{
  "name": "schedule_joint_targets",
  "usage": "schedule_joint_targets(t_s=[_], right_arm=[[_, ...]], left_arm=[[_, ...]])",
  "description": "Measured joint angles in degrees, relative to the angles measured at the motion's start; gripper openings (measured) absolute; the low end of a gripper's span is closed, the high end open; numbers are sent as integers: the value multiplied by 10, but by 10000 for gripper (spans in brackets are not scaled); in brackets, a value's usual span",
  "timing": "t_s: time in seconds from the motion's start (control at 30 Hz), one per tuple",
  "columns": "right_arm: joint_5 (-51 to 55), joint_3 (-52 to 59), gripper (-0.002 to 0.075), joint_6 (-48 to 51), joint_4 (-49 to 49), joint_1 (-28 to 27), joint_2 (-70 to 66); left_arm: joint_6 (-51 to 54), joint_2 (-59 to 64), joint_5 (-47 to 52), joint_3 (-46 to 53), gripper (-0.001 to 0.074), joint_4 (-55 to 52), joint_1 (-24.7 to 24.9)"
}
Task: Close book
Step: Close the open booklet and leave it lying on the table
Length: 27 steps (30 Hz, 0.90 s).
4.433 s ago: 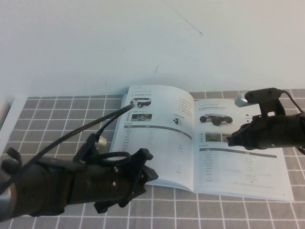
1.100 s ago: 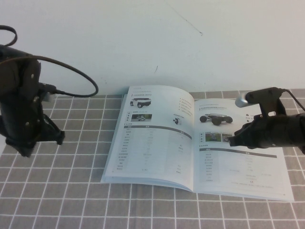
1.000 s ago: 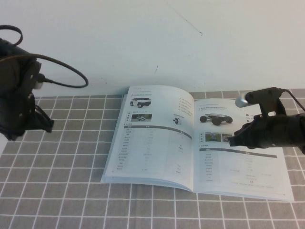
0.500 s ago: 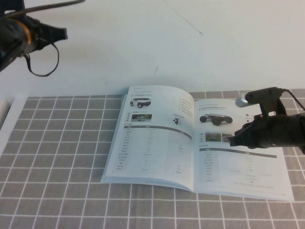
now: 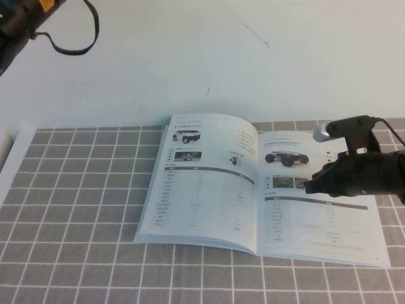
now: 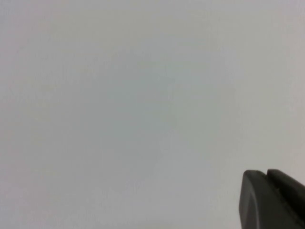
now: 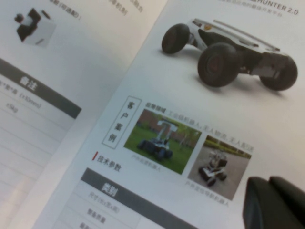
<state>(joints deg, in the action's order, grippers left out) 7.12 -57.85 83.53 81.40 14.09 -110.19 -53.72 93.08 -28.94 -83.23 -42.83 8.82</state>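
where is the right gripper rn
In the high view the right gripper is over the right page of the open book, on the robot's right; the left gripper is high at far left, facing the white wall.

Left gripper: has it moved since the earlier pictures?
Yes. The left gripper has risen from beside the book to the view's top-left corner; the right gripper stays over its right page.

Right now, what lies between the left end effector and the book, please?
Only bare checked mat, in the high view; left end effector high, far left; right end effector over the book.
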Motion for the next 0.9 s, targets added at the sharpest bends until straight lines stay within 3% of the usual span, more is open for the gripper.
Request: schedule_joint_targets(t_s=[0.33, 0.57, 0.9], right_arm=[[2, 0, -3, 0, 4, 0, 0], [2, 0, -3, 0, 9, 0, 0], [2, 0, -3, 1, 13, 0, 0]], left_arm=[[-152, -45, -232, 38, -2, -54, 0], [-147, -124, -238, 224, -2, 85, 0], [-221, -181, -284, 499, -2, 215, 17]])
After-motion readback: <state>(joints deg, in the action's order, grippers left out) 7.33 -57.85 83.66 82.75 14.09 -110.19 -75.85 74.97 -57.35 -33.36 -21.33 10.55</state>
